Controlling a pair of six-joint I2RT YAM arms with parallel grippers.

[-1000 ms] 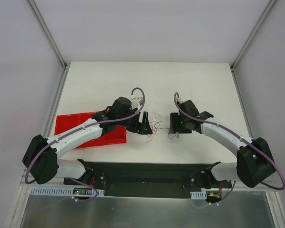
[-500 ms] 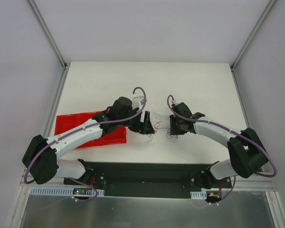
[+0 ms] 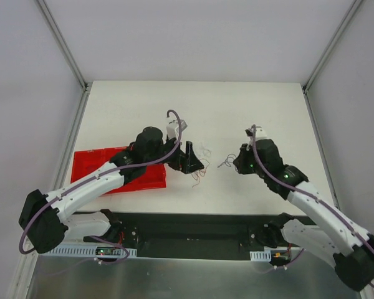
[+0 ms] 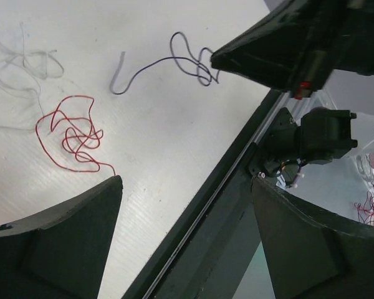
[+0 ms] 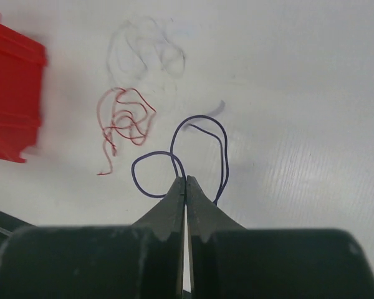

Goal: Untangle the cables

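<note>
Two thin cables lie on the white table, and a third is held above it. The purplish cable (image 5: 202, 118) is pinched in my right gripper (image 5: 186, 179), which is shut on it, and it loops out ahead of the tips. It is apart from the red cable (image 5: 124, 118) and the whitish cable (image 5: 143, 53). From above, the right gripper (image 3: 236, 163) holds the purplish cable (image 3: 224, 164) to the right of the red cable (image 3: 198, 174). My left gripper (image 4: 187, 180) is open and holds nothing, just beside the red cable (image 4: 71, 134). The whitish cable (image 4: 25, 62) and purplish cable (image 4: 168, 62) are further off.
A red bin (image 3: 118, 168) sits on the table's left part, under the left arm. A black base rail (image 3: 187, 227) runs along the near edge. Metal frame posts (image 3: 75, 68) stand at the back corners.
My right gripper closed on the purplish cable and drew it upward, out of the tangle. The left gripper shifted slightly and stayed open.
</note>
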